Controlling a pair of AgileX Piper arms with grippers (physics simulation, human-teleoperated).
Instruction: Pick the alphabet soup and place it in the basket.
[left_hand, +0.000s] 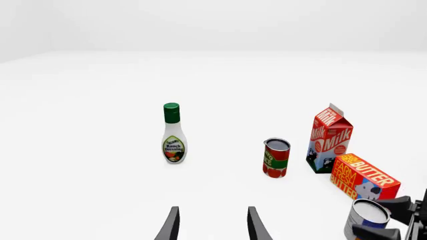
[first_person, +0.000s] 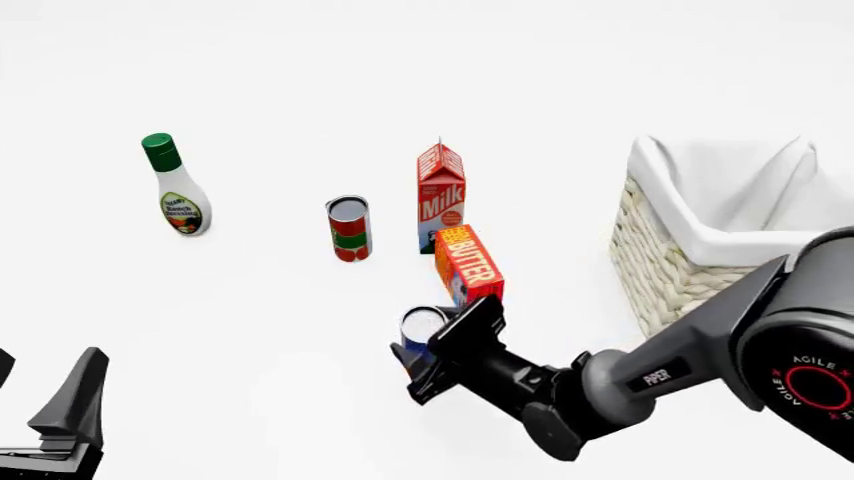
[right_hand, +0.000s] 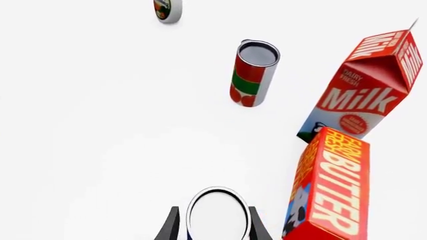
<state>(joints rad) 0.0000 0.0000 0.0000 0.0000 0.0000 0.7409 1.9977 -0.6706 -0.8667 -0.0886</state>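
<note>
Closest in, the left gripper (first_person: 54, 425) sits low at the near left of the table (first_person: 240, 330), its fingers (left_hand: 171, 225) spread apart with nothing between them and nothing touching them. A bit further forward, the right gripper (first_person: 424, 345) is down at the alphabet soup (first_person: 423, 328), which stands upright on the table near the middle. In the right wrist view the two dark fingers (right_hand: 172, 225) sit one on each side of the can's silver top (right_hand: 217, 212), still open around it. Just beyond the can and nearly touching it is the butter box (first_person: 469, 264), then the milk carton (first_person: 441, 195) right behind that. The red and green can (first_person: 348, 229) stands left of the milk, and the ranch dressing bottle (first_person: 175, 186) is way off to the far left. The basket (first_person: 667, 260) sits at the right side, well apart from the soup.
</note>
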